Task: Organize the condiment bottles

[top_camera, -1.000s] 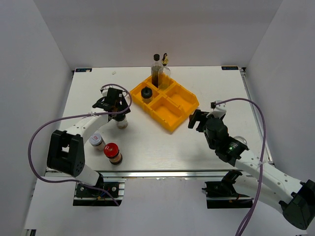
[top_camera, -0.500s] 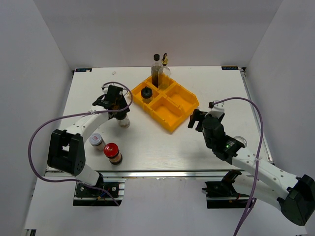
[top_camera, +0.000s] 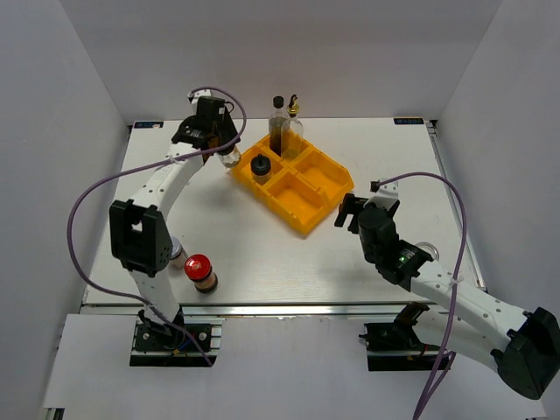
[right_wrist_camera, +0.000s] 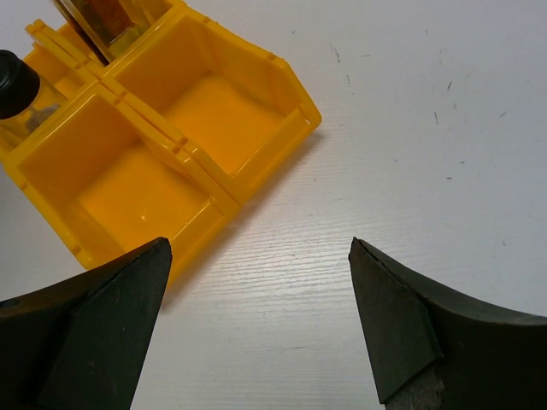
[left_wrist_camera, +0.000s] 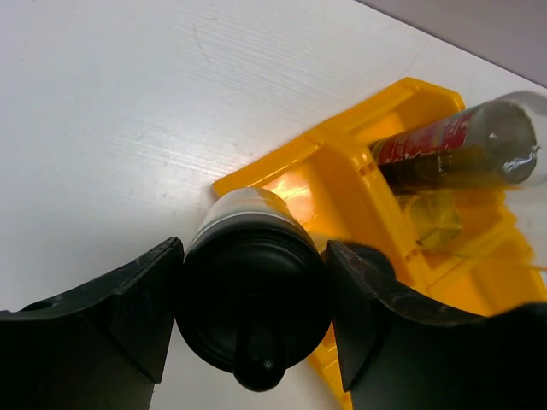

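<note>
While the left hand (left_wrist_camera: pixel 252 323) clamps the black-lidded jar (left_wrist_camera: pixel 249 256) over a corner of the yellow tray (left_wrist_camera: pixel 342 162), seemingly short of any compartment, releasing there could tip it off the rim onto the desk (left_wrist_camera: pixel 102 102).

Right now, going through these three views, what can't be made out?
- Held jar: left wrist view; the left gripper and the jar's own black lid hide its body and contents.
- Small jar near the left arm: top view, mostly behind the arm.
- Clear domed thing by the right arm: top view, partly covered, unidentifiable.
- Black-lidded jar in the yellow tray: right wrist view, cut by the left edge.
</note>
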Controlling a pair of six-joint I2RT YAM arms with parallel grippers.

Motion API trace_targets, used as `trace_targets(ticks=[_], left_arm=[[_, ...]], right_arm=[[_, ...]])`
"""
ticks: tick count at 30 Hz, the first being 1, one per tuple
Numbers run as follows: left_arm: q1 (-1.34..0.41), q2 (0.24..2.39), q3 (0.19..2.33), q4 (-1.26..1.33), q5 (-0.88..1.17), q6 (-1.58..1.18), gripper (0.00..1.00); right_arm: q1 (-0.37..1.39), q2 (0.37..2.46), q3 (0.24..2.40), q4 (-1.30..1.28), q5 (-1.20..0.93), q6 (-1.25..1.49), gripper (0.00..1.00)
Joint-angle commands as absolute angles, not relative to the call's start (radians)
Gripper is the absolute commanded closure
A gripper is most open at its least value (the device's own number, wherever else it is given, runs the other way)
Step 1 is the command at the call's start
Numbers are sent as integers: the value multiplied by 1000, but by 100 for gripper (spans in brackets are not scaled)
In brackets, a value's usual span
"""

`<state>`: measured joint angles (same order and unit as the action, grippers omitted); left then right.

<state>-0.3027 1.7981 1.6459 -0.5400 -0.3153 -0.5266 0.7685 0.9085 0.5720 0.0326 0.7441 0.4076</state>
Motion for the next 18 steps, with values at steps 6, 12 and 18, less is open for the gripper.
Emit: trace_targets(ticks=[6,12,18], left_arm=[[-298,2054,2011,-545,-123,-442,91],[-299,2118,2042,-561,-81,-434,93],[-307,2088,1957,-537,-52,-419,92]], right_arm=[[744,937,578,123,772,364,11],[724,989,601,104,765,357,11],[706,1014,604,110,735,356,11]])
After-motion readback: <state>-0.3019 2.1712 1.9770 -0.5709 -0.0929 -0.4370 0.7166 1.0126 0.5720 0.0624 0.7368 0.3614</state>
